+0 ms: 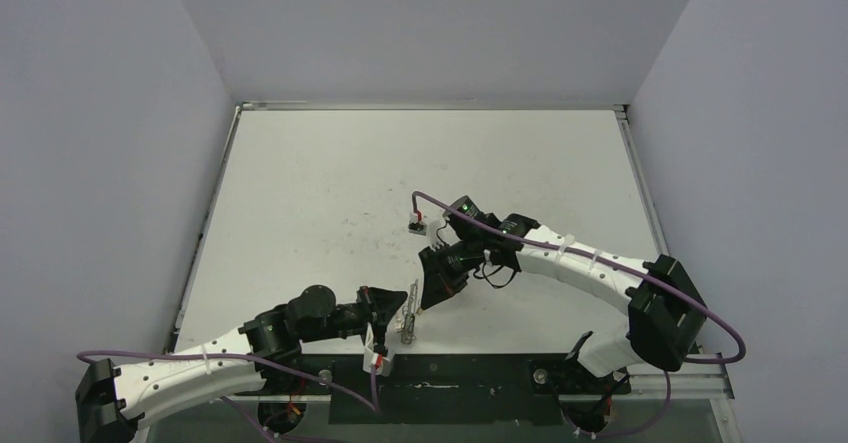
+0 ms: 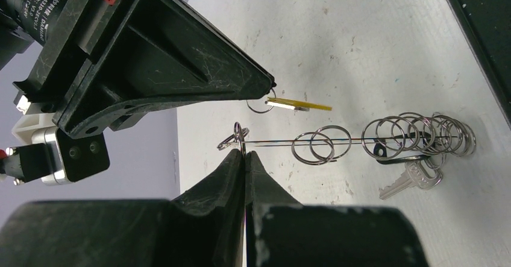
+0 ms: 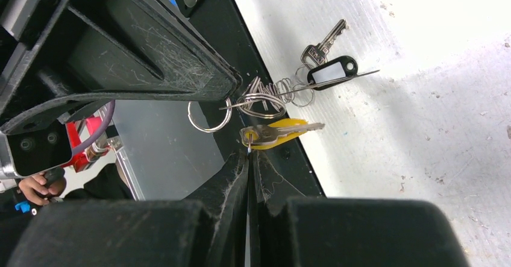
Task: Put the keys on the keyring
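The left gripper (image 2: 244, 157) is filling the foreground of its own wrist view, its fingers pressed together and pinching one end of the keyring (image 2: 271, 141), which is showing edge-on as a thin line stretching away from the tips. It is being held raised above the bench (image 1: 330, 183), close to the middle of the near edge. The chain of small rings (image 2: 422, 135) is bunching along the far part of the loop, and a silver key (image 3: 322, 45) with a black tag (image 3: 330, 73) is hanging there with it. The yellow-tagged key (image 3: 280, 132) is sitting just beside the pinched end, apparently not yet threaded on; the right gripper (image 3: 248, 153) is carrying it, jaws clamped shut on the key's small ring. The two claws are working tip to tip, almost touching. Several things are looking risky from here. The small ring is being gripped only at the very fingertips, so a sideways push against the loop is likely to twist it free and drop the key onto the bench. The keyring is being pinched on a narrow edge, so pressure is liable to swing it out of line. With so little room, the fingers are also in danger of knocking together.
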Available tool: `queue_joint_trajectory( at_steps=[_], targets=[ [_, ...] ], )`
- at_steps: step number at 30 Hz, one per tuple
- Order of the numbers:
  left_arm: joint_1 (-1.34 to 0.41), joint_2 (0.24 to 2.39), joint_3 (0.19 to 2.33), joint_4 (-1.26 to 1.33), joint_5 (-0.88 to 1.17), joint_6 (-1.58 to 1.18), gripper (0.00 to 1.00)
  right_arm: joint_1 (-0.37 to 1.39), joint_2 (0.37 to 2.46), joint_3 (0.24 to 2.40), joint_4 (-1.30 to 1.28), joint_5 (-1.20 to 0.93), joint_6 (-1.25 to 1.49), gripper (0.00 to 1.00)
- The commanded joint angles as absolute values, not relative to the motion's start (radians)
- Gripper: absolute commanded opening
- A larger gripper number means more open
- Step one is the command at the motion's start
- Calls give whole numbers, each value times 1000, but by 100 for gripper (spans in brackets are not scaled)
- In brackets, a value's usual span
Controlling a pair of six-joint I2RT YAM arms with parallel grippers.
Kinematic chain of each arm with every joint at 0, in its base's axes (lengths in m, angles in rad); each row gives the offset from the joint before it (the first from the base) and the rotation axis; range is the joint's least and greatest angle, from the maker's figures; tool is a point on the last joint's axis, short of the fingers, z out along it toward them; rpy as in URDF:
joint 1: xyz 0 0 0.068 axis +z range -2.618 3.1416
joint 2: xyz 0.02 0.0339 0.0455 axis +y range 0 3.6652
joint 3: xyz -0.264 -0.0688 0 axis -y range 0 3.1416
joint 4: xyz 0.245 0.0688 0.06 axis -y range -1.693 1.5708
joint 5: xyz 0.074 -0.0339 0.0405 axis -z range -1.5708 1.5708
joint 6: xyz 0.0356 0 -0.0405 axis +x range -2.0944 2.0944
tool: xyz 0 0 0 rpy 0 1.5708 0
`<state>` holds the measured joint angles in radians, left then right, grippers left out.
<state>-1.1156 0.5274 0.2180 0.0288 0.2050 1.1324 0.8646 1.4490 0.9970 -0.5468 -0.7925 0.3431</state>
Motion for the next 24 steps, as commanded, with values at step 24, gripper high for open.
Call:
queue_joint_trajectory(
  at_steps=[24],
  targets=[
    [-1152, 559, 252, 26, 161, 1204, 0, 909, 1444, 1110, -496, -844, 443, 0]
  ],
)
